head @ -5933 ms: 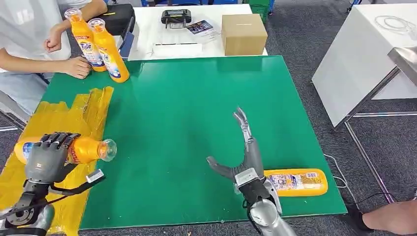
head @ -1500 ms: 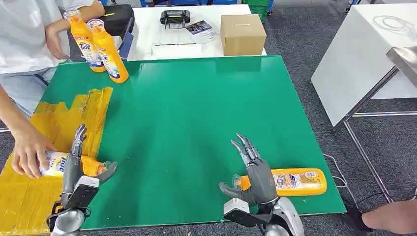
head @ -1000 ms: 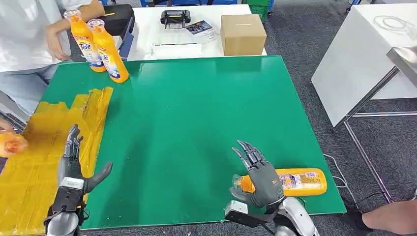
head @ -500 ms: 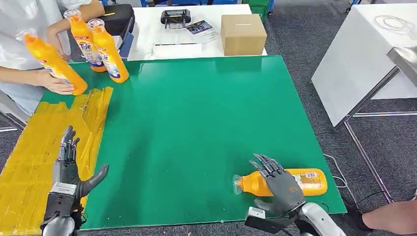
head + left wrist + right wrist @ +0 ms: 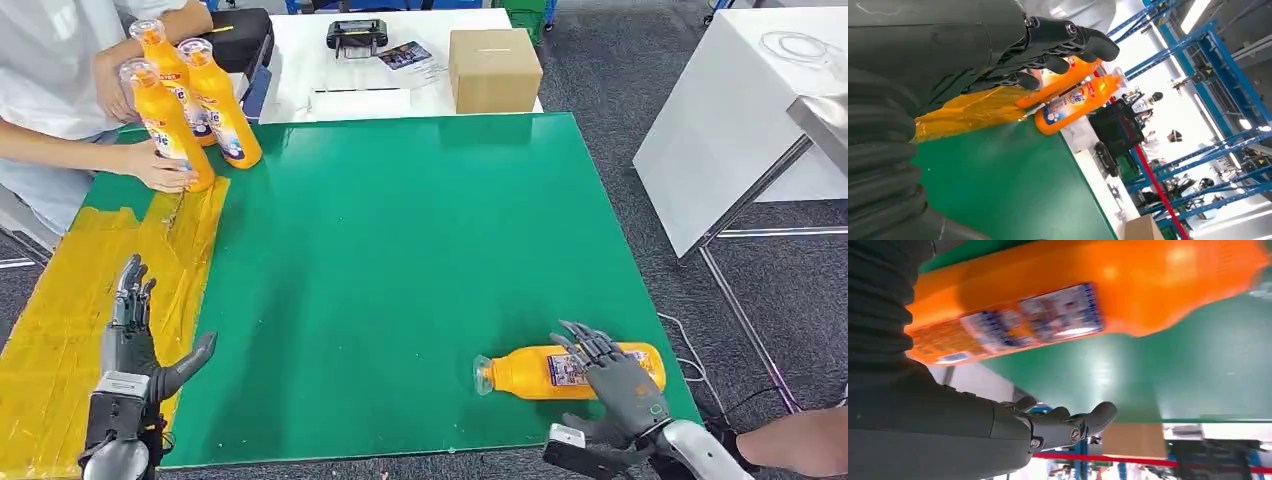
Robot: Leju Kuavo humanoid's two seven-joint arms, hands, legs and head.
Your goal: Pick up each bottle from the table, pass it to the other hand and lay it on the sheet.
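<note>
The left hand (image 5: 128, 345) was raised upright at the near left, fingers straight and together pointing far, thumb spread out to the right, holding nothing. The right hand (image 5: 618, 383) reached in at the near right, palm down, fingers spread and gently curved, gripping nothing.

Green worktop (image 5: 400, 230); crinkled yellow sheet (image 5: 70, 300) along its left side. Lying bottle (image 5: 530, 372) — orange, with a blue-and-white label and a clear cap. Three upright bottles (image 5: 215, 100) — orange, blue-lettered labels. Right hand (image 5: 620, 385) and left hand (image 5: 130, 335) — dark grey fingers. Cardboard box (image 5: 493, 68), plain brown, on a white table (image 5: 400, 60). Person's shirt (image 5: 50, 60), white.
</note>
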